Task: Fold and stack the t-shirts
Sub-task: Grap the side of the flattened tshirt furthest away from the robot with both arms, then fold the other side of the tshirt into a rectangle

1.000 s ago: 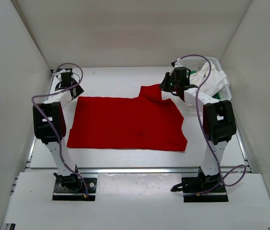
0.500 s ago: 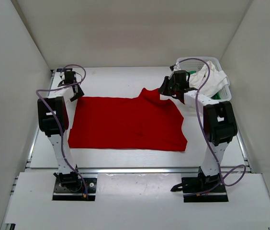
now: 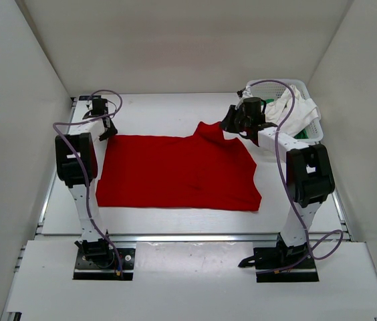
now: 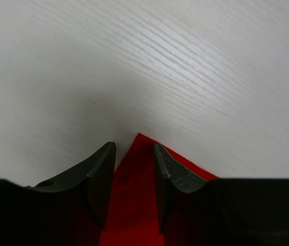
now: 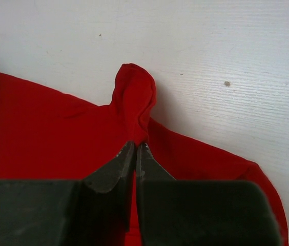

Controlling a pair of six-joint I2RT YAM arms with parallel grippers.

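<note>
The red t-shirt [image 3: 178,170] lies spread flat on the table. My left gripper [image 3: 106,130] is at its far left corner. In the left wrist view the gripper [image 4: 134,148] is open and the pointed red corner [image 4: 134,205] lies between the two fingers. My right gripper [image 3: 230,124] is shut on the shirt's far right corner, which stands up in a small fold. The right wrist view shows the gripper [image 5: 136,145] pinching a raised red ridge [image 5: 133,97]. The off-white t-shirt [image 3: 295,110] lies piled in the basket. A bit of the green t-shirt [image 3: 302,136] shows beneath it.
A white mesh basket [image 3: 317,128] stands at the back right, just beyond my right arm. White walls enclose the table on the left, back and right. Bare white tabletop [image 3: 162,110] lies behind the red shirt.
My left arm has come down and its gripper has settled at the shirt's far left corner. My right gripper has stayed on the raised far right corner, shifting only slightly.
</note>
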